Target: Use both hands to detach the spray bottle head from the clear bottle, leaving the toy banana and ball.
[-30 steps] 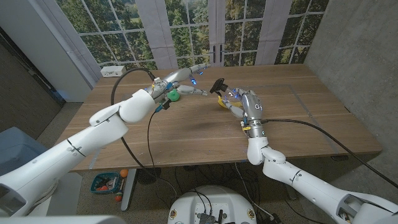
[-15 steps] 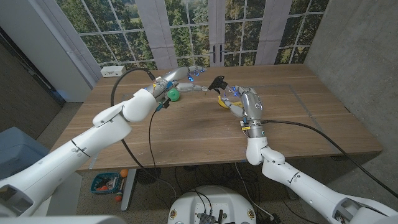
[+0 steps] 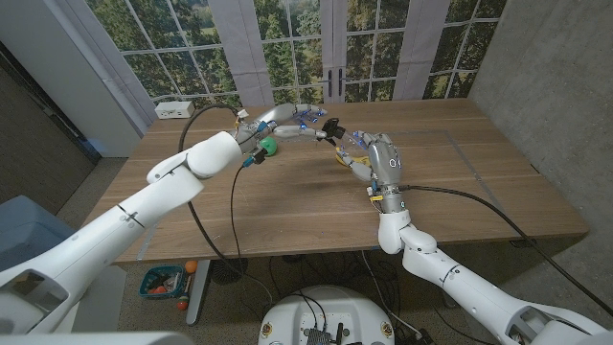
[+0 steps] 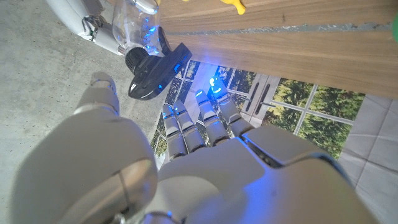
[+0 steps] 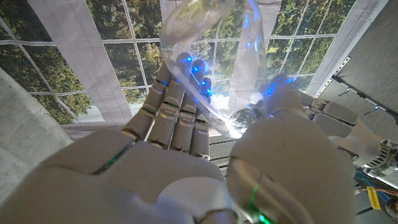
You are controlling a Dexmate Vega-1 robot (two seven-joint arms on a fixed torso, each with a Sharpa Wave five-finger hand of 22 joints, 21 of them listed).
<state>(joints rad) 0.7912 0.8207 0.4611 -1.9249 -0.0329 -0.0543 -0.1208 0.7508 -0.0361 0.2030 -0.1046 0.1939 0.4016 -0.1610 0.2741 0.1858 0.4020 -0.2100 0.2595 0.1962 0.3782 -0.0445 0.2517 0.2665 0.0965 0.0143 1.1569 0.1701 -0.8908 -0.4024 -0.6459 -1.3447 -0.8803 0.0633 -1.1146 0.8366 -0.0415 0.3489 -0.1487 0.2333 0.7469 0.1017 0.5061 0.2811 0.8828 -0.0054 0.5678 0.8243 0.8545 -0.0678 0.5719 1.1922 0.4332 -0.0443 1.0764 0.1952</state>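
- The clear bottle [image 5: 211,56], held up over the far middle of the counter [image 3: 287,206], looks light, thin-walled and slick; I judge it best gripped around the body, firmly enough not to spin but not so hard that it buckles.
- The black spray head [image 4: 158,68] looks rigid, so its collar is the place to grasp and twist.
- The right robot hand [image 3: 369,158] has its fingers wrapped round the bottle.
- The left robot hand [image 3: 297,120] reaches toward the spray head, fingers extended and apart, holding nothing; whether they touch it I cannot tell.
- The green ball [image 3: 269,147] and the yellow banana [image 4: 230,5] lie on the counter.
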